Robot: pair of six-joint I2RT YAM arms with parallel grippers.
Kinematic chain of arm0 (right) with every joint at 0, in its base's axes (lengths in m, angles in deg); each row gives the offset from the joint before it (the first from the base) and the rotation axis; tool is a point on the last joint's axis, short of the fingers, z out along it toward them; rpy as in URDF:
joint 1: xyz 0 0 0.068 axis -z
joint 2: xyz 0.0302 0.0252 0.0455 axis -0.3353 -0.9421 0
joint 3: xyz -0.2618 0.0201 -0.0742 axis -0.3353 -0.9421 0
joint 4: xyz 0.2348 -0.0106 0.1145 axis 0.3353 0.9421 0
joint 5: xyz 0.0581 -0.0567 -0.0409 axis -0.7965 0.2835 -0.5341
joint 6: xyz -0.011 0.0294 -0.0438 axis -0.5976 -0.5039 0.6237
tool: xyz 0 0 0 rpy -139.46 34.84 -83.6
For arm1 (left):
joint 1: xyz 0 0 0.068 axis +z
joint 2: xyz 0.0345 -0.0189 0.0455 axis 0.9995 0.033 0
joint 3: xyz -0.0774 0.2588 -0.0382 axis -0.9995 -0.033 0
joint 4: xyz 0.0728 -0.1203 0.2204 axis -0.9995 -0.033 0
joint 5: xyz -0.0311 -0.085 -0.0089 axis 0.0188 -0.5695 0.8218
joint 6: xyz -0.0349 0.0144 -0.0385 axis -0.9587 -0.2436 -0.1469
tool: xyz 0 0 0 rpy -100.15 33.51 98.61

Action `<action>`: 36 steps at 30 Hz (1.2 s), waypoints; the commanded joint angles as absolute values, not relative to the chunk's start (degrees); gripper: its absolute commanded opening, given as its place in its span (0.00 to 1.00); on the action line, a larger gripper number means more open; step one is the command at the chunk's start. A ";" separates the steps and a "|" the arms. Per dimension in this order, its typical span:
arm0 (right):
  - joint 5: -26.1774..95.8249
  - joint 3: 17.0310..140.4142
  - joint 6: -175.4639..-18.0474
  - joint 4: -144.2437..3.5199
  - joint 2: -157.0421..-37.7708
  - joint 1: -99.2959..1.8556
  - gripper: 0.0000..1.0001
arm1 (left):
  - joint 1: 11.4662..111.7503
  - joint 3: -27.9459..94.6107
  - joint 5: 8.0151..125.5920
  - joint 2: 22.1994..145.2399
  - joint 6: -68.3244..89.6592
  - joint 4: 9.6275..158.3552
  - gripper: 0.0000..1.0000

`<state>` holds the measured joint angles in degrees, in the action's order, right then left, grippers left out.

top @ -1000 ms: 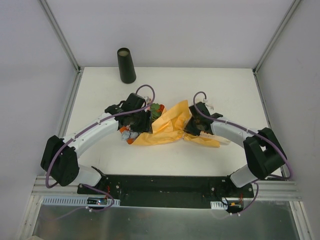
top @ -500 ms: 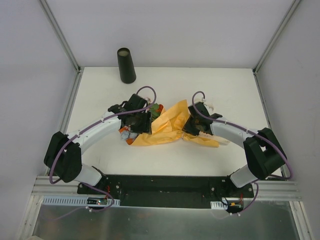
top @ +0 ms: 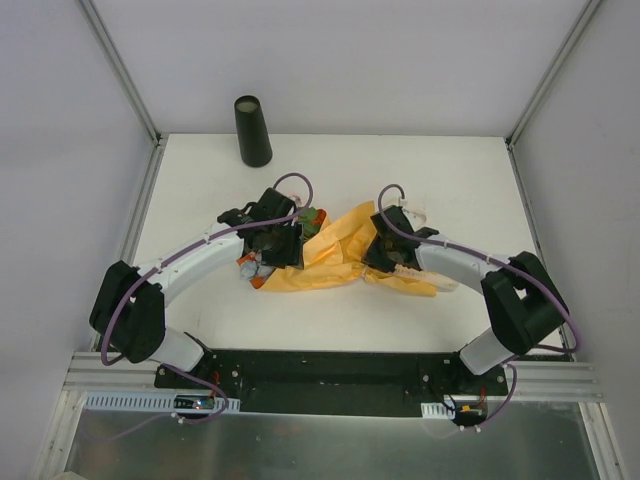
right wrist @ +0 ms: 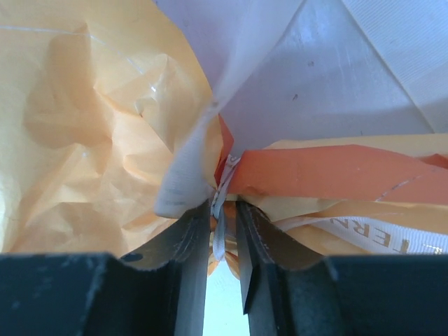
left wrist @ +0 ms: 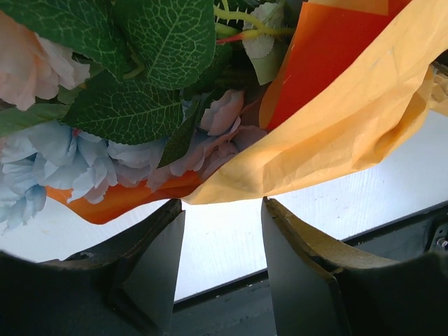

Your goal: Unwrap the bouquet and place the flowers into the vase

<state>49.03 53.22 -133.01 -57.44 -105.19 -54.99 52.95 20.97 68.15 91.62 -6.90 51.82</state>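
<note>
The bouquet (top: pixel 330 258) lies on its side mid-table, its orange paper (left wrist: pixel 336 126) loose around the flowers (left wrist: pixel 224 119). Pink and pale blue (left wrist: pixel 77 161) blooms and green leaves (left wrist: pixel 126 105) fill the left wrist view. My left gripper (left wrist: pixel 222 210) is open at the flower end, its tips just under the paper's edge, with nothing between them. My right gripper (right wrist: pixel 224 210) is at the narrow end, nearly closed on the cream ribbon (right wrist: pixel 218 199) at the knot. The black vase (top: pixel 253 130) stands upright at the far left, apart from both arms.
A printed ribbon tail (right wrist: pixel 378 234) trails right of the knot. Grey enclosure walls and metal posts (top: pixel 135 100) border the white table (top: pixel 460 170). The black base rail (top: pixel 330 370) runs along the near edge.
My right gripper has shifted slightly left and away from the base, still at the ribbon. My left arm edged forward early in the second, then stayed. The vase has not moved.
</note>
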 commanded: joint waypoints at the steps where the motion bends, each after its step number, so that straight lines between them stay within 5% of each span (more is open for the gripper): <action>1: 50.46 55.21 -133.36 -55.58 -107.82 -55.54 0.29 | 53.30 20.14 69.26 91.02 -7.28 51.65 0.50; 9: 50.55 55.29 -130.99 -57.68 -107.12 -55.54 0.00 | 53.30 19.61 70.05 91.28 -7.55 51.74 0.50; 27: 40.47 49.86 -117.20 -74.17 -95.96 -54.84 0.00 | 53.74 16.71 74.71 91.28 -11.06 51.39 0.35; 36: 32.10 47.83 -111.66 -80.80 -96.74 -52.29 0.00 | 53.92 23.38 67.33 83.73 -10.72 46.56 0.52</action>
<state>37.60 48.06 -115.42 -73.29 -97.71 -52.74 53.34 17.74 70.73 89.02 -10.81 49.27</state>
